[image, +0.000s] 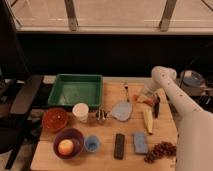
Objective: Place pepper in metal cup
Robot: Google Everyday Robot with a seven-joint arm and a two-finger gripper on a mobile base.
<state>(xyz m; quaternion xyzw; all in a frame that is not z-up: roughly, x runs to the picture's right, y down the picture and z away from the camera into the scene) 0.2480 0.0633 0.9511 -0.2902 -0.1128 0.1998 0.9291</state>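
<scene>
The wooden worktop (106,156) fills the lower part of the view, and the metal cup (101,117) stands near its middle, upright. The robot's white arm (172,96) reaches in from the right, well to the right of the metal cup and a little farther back. A green tray (75,91) lies behind and to the left of the metal cup, toward the window. A purple bowl (75,133) holding a round orange-yellow fruit (65,147) sits in front and to the left of the metal cup, and a red bowl (55,119) sits farther to its left. A white cup (80,111) stands just to the left of the metal cup, near it but apart. A grey spatula (122,110) lies just to its right, and a pale corn cob (148,120) lies farther right. A small blue cup (92,143) stands just in front of the metal cup. The gripper (143,98) is down at the worktop, well to the right of the metal cup and past the spatula, its jaws drawn narrow around the pepper (146,101), which shows as an orange-red patch at their tip, well apart from the metal cup.
</scene>
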